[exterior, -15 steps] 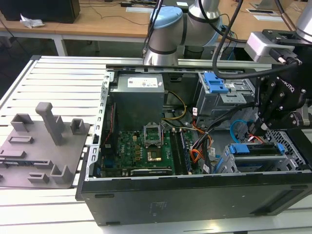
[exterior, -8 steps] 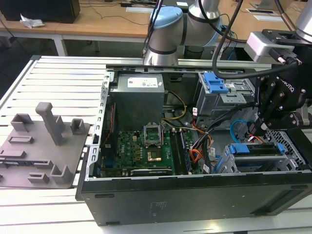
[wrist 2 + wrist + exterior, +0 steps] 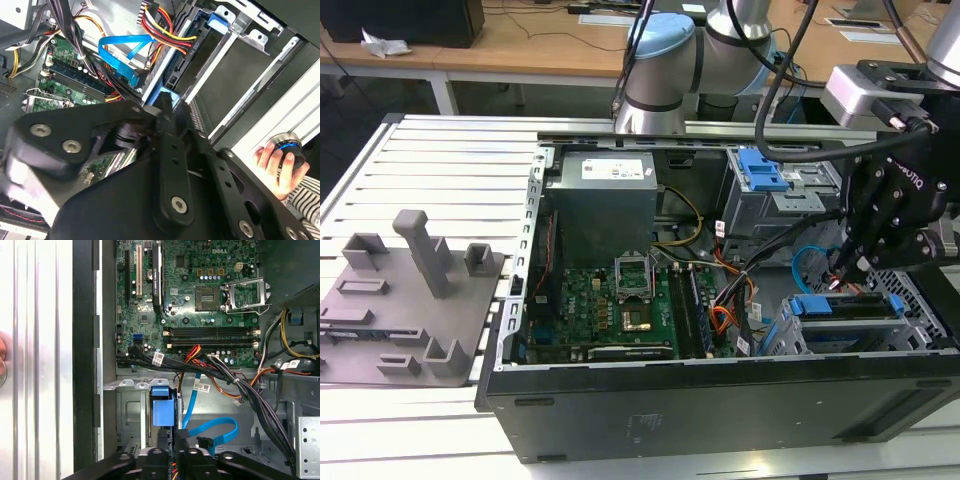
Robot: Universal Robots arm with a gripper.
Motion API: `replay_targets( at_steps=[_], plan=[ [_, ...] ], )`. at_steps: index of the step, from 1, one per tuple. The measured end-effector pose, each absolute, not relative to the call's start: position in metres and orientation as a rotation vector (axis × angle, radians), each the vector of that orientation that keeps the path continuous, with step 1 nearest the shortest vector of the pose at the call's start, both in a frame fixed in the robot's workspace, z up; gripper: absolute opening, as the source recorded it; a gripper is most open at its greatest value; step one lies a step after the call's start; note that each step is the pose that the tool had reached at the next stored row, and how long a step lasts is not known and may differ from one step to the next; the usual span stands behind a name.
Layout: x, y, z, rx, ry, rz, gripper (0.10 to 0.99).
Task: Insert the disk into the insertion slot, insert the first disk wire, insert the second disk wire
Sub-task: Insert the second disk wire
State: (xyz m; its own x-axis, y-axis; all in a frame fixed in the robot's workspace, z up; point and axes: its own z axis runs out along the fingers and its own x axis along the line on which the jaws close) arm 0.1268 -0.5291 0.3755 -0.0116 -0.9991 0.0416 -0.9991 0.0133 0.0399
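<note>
Gripper (image 3: 840,272) over the disk (image 3: 845,306) at the exterior view's right, inside an open case (image 3: 720,400). The disk, in its blue caddy, sits in the slot (image 3: 912,292) of perforated metal, and the gripper's black body is just behind it. Whether the gripper clasps anything cannot be told. The blue cable (image 3: 808,262) loops just beside it, half covered. A grey tray (image 3: 410,290) lies on the table (image 3: 440,160) at that view's left, well apart.

In the second wrist view, the gripper (image 3: 166,102) has its tip at the blue end of the disk (image 3: 169,96). The blue cable (image 3: 122,47) bends in a loop, its dark plug near the tip. The wire bundle (image 3: 165,27) ends in a black plug against a blue rail; whether the plug is seated is hard to make out. A hand (image 3: 274,162), partly cut off, rests on a knob (image 3: 290,150) outside the case.

In the first wrist view, the gripper (image 3: 179,439) is cut off by the frame edge. The disk (image 3: 162,407) stands in the slot (image 3: 127,412), with the blue cable (image 3: 212,432) looped just beside the gripper.
</note>
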Motion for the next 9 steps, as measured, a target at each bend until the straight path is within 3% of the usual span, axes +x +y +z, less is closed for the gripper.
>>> replay_targets(
  at_steps=[3, 9],
  plan=[
    [0.1267, -0.5291, 0.3755, 2.167, -2.194, 0.001, 0.302],
    [0.1267, -0.5291, 0.3754, 2.255, -2.103, 0.005, 0.302]
  ],
)
